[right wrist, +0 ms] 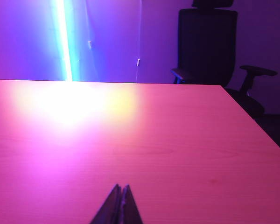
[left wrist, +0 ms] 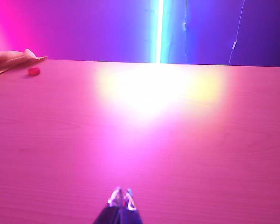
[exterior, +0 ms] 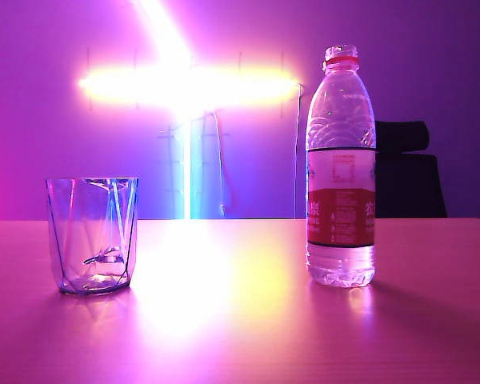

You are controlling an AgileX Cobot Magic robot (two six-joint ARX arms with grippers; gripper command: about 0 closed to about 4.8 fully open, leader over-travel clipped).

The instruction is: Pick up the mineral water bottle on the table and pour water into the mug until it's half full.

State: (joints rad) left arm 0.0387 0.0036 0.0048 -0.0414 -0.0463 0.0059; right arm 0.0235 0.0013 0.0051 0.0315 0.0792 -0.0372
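Only fingertips of the robot show: the left gripper [left wrist: 121, 198] ends in two dark, tapering fingers capped with small pale, glossy tips, while the right gripper [right wrist: 121, 193] shows two plain dark, wedge-shaped fingers forming a sharp point.

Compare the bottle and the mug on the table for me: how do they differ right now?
The mineral water bottle stands far taller than the mug. The bottle is ribbed and round, with a white-and-red label; the mug is faceted and unlabelled. The bottle stands right, the mug left. Both are clear, upright and well apart on the table.
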